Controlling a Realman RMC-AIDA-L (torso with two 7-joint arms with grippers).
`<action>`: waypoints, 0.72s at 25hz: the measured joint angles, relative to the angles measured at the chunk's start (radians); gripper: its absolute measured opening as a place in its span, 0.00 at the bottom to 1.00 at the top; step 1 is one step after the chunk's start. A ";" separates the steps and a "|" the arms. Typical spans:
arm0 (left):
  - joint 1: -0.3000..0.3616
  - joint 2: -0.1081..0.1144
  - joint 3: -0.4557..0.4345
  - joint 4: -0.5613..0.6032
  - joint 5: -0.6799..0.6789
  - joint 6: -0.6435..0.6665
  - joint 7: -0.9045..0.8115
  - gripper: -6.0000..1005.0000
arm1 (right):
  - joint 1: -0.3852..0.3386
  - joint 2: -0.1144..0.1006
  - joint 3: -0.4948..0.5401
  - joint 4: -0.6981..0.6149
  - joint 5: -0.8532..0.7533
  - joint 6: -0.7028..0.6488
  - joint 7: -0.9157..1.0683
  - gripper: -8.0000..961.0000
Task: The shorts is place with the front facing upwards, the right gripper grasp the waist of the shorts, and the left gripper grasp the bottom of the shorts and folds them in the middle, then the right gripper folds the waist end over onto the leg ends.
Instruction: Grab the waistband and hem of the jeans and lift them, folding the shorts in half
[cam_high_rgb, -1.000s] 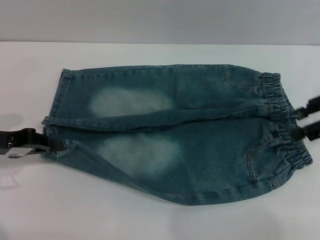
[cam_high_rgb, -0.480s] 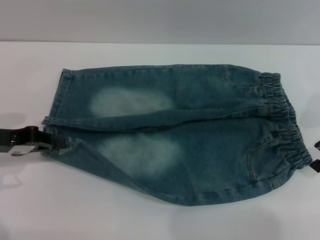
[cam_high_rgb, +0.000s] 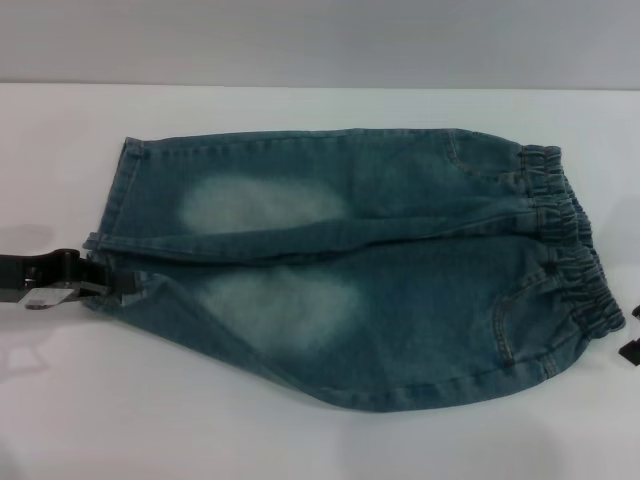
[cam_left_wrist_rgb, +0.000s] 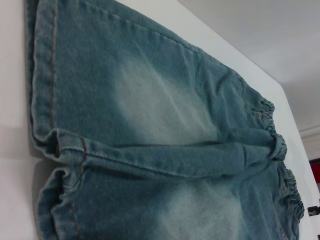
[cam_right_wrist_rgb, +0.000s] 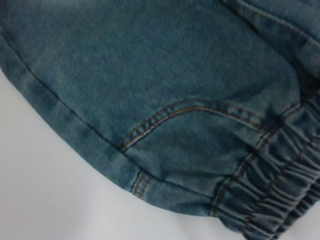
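The left pincer was at the bottom of the shorts at the near leg's hem. The right pincer sat just beside the waist of the shorts, its fingers' tips partly open. The shorts lay flat across the white desk.

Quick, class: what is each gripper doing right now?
Left gripper: at the leg hems of the shorts; grip cannot be told.
Right gripper: beside the waistband; partly open.

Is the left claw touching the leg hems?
Touching. In the head view the left claw meets the shorts' near-leg hem, with no white table between them.
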 joint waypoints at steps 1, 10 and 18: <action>0.000 0.000 0.000 -0.001 0.000 0.000 0.000 0.09 | 0.000 0.002 -0.001 0.006 -0.003 0.005 0.000 0.66; 0.012 -0.001 0.001 -0.003 0.000 0.000 0.001 0.10 | 0.013 0.007 -0.010 0.060 -0.005 0.061 0.000 0.66; 0.023 -0.008 -0.002 -0.005 0.000 0.001 0.010 0.10 | 0.020 0.013 -0.010 0.062 0.000 0.070 -0.002 0.66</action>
